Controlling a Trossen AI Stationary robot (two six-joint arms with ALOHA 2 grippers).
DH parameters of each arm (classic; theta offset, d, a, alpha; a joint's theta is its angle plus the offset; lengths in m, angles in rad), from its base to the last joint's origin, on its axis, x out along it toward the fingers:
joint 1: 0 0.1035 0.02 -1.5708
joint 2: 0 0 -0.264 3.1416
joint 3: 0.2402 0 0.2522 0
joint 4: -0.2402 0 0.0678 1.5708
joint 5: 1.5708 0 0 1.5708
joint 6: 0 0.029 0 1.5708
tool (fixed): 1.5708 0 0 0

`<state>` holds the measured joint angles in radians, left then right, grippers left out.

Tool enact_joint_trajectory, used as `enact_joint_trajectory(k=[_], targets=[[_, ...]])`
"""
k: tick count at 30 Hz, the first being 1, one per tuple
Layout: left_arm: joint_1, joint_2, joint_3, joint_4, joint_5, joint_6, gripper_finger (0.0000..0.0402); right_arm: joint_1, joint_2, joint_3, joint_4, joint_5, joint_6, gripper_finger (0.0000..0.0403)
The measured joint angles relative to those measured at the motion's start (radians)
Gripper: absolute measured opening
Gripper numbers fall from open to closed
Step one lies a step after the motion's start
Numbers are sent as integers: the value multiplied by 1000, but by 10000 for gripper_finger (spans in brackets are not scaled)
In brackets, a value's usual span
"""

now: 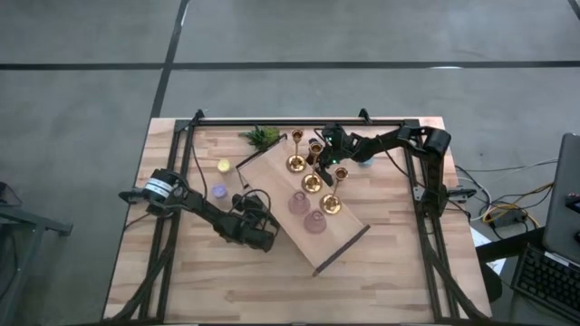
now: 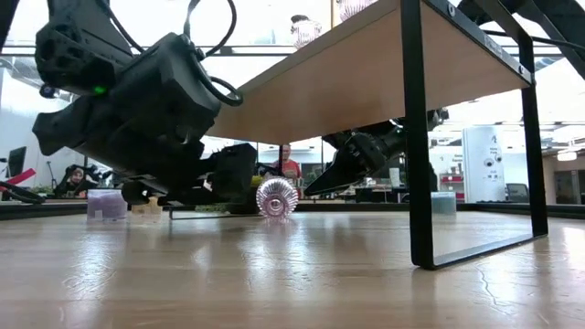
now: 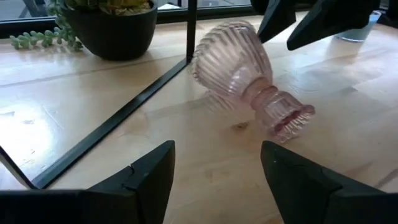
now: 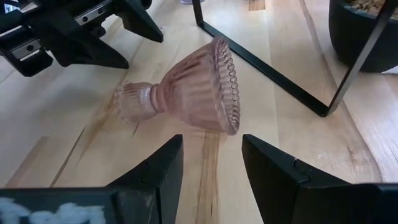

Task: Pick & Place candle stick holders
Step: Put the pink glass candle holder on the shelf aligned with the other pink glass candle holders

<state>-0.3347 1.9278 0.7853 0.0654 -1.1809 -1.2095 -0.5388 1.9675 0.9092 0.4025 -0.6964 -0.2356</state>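
Candlesticks [image 1: 312, 170] crowd the shelf; one pink cup [image 3: 245, 78] (toppled on the counter [image 1: 190, 281]) remains between both spread-open end effectors.

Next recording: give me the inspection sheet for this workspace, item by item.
Surface: wooden table with a raised shelf set slantwise on it.
Job's things: three gold candlesticks and two pink cups stand on the shelf; a third cup lies on its side on the table.
Clutter: yellow tealight, purple tealight, potted plant.
Grippers: left pincer and right pincer are both open, facing the fallen cup from opposite sides without touching it.
Cables: loose cables on the floor right of the table.
Surroundings: keyboard; a person far behind.
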Motion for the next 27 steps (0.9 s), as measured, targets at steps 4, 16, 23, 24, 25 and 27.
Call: enact_joint_trajectory(k=[4,16,23,24,25,27], targets=[[-4,0,1,5,5,0,238,0,0,0,0,0,-8,162],[-27,0,2,4,39,1,236,1,0,0,5,30,-26,159],[-28,0,0,3,39,3,236,28,-1,0,4,-63,-21,161],[-28,0,0,3,39,3,236,33,-1,0,-1,-63,-23,157],[-28,0,0,3,39,3,236,38,-1,0,-5,-63,-25,153],[-28,0,0,3,39,4,236,45,-1,0,-12,-63,-35,143]])
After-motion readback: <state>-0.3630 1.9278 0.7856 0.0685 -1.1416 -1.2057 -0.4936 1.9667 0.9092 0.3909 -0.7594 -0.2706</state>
